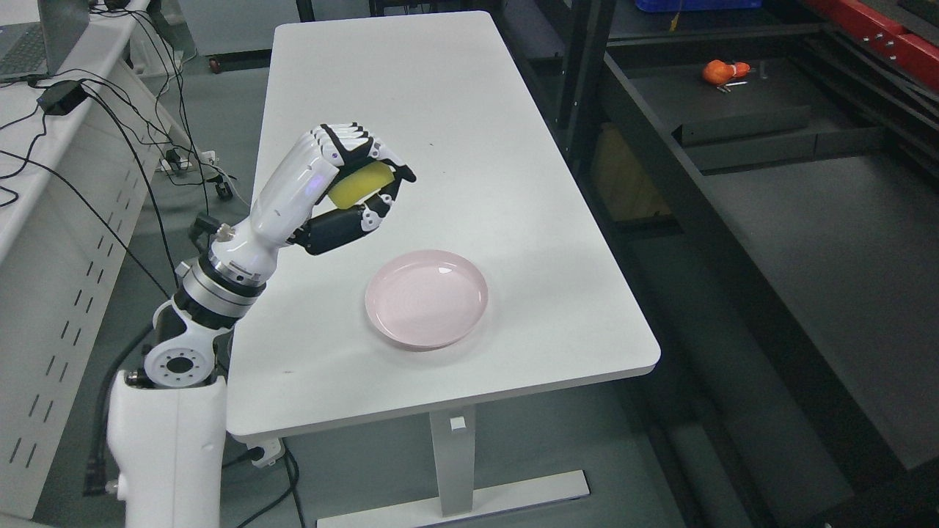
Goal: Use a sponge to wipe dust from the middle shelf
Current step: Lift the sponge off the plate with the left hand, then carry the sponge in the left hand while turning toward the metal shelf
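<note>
Yellow sponge [359,183] clamped in left hand [345,187] | raised above white worktop [455,110] | pink plate [426,297] just beside, apart

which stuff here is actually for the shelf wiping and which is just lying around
For the job:
- yellow sponge, gripped in the left hand
- dark shelf on the right

Just lying about:
- pink plate on the white table
- orange object on the far shelf section
- laptop and cables on the left desk
</note>
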Robot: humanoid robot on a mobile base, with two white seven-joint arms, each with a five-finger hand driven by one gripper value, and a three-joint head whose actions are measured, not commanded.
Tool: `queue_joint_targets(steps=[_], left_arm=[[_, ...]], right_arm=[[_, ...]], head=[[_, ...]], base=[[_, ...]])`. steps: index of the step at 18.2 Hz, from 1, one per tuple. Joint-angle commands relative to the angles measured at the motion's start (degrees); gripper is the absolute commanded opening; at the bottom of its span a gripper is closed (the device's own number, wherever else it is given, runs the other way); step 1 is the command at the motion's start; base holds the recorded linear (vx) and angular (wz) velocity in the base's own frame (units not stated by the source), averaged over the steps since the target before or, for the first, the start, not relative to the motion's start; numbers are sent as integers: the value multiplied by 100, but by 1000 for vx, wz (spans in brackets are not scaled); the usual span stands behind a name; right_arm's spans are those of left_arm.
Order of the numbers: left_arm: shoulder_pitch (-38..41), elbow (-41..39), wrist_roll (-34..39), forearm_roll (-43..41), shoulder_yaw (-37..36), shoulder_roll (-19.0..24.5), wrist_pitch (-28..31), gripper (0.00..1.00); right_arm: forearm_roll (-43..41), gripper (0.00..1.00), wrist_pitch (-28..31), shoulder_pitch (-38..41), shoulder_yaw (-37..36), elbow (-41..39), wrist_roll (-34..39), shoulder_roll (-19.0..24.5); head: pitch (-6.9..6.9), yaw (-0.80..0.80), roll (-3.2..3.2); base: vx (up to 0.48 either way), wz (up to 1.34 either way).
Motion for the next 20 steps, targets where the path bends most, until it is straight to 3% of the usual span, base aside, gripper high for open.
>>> queue_joint_targets(steps=[1, 12, 20], left_arm=[[-170, -243, 88, 197, 137, -15, -3, 0], [-320, -235, 88, 241, -56, -15, -3, 0], [-557, -156, 45, 215, -600, -15, -3, 1]], right_arm=[[0, 100, 419, 1, 0, -100, -8, -100], [0, 100, 419, 1, 0, -100, 0, -100], [0, 100, 419, 1, 0, -100, 0, -100]], head=[[0, 0, 0], [0, 0, 0], [0, 0, 0]], base=[[-158, 60], [-205, -85], [-282, -572]])
